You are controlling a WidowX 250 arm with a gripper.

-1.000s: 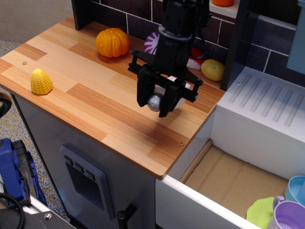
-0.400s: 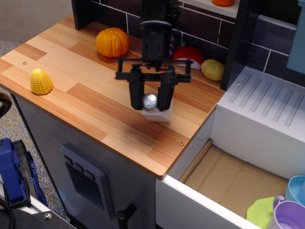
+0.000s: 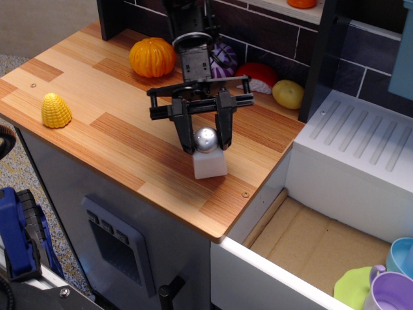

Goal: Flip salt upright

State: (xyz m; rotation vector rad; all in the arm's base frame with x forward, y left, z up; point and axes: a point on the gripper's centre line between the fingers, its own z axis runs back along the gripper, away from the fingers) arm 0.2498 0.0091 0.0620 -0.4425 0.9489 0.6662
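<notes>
The salt stands upright on the wooden counter, its white square body down and its silver ball on top. It is near the counter's right front part. My gripper comes down from above. Its two black fingers flank the silver ball and appear closed on it. The white body rests on the wood below the fingertips.
An orange pumpkin sits at the back. A yellow corn lies at the left edge. A purple-white toy, a red toy and a yellow fruit line the back wall. A grey sink and an open drawer are at the right.
The gripper turned the salt from tilted in the air to upright and moved it left.
</notes>
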